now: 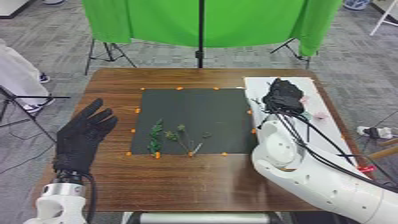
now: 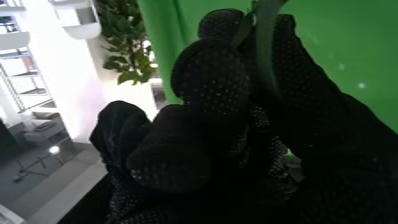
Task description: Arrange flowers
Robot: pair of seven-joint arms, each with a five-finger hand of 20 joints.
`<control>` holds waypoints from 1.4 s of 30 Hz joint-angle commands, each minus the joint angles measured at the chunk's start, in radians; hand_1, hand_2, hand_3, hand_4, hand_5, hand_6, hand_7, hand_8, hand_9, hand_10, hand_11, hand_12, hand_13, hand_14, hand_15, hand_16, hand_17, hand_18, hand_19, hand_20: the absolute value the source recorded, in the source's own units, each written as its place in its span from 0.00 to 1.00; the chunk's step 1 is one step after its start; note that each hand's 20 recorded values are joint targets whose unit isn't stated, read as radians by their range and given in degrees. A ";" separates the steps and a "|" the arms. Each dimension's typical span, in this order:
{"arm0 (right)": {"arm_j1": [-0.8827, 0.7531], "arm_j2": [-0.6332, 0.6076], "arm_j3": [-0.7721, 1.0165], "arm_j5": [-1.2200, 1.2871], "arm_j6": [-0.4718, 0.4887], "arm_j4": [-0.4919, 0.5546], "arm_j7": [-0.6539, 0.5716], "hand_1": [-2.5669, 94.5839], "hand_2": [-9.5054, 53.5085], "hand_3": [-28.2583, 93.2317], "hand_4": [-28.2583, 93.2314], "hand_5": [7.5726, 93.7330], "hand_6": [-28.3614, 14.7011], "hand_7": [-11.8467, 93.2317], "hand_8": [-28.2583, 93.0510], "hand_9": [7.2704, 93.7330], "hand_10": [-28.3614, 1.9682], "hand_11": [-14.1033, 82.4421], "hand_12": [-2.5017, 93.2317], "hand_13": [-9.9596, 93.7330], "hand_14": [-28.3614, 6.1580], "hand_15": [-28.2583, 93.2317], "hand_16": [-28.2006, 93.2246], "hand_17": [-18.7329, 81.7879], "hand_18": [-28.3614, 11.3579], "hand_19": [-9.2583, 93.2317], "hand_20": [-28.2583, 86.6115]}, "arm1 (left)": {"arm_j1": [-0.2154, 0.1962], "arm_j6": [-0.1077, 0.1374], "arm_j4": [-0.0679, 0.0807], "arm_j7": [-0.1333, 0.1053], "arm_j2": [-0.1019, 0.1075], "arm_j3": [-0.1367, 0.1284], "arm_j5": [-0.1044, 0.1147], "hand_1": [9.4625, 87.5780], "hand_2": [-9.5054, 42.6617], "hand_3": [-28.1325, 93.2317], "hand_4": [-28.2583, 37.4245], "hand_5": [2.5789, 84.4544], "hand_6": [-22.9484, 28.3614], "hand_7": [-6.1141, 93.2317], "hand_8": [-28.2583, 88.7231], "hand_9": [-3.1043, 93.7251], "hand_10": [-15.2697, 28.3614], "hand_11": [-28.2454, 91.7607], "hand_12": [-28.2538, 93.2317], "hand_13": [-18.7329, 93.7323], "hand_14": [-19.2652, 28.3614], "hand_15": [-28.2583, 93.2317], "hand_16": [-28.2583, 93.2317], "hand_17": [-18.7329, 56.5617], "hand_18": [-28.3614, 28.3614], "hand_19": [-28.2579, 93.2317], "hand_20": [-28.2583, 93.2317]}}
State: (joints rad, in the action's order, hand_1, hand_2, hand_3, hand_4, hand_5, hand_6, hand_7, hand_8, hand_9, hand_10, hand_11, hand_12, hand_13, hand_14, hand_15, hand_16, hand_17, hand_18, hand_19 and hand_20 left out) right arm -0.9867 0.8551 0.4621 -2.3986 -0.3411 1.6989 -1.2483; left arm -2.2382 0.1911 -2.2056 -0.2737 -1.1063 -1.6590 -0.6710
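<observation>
On the grained wooden table (image 1: 222,185) sits a flat dark mat (image 1: 191,107), bearing a leafy sprig (image 1: 155,135) and thin stems (image 1: 186,143). My left hand (image 1: 80,137) spreads straight, gloved fingers; my mesh-gloved right hand (image 1: 284,97), above the white board (image 1: 256,86), pinches a smooth green strip (image 2: 267,45).

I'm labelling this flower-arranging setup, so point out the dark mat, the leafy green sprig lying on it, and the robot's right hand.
Dark mat (image 1: 191,112): head view, bare surface near its middle.
Leafy green sprig (image 1: 155,135): head view, its leaves.
Right hand (image 1: 284,95): head view, back of the glove.
</observation>
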 commanded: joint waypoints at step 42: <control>-0.378 0.165 0.187 -0.116 0.329 0.228 0.154 0.43 0.00 0.85 0.00 1.00 0.62 0.34 0.19 0.97 0.51 0.70 0.25 0.88 0.50 0.94 0.38 0.63 0.02 1.00 0.85 | -0.030 0.026 -0.001 -0.033 0.023 0.011 0.014 0.21 0.33 0.89 0.08 0.46 0.65 0.21 0.16 0.42 0.82 0.47 0.33 0.41 0.98 0.69 0.16 0.15 0.97 0.72 0.34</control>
State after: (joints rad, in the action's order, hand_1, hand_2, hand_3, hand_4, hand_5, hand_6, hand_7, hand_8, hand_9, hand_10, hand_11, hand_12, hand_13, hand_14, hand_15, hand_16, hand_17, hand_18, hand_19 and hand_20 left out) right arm -1.3522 1.0599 0.6429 -2.3935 -0.0050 1.9073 -1.1221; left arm -2.2521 0.2004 -2.2060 -0.3058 -1.0827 -1.6511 -0.6645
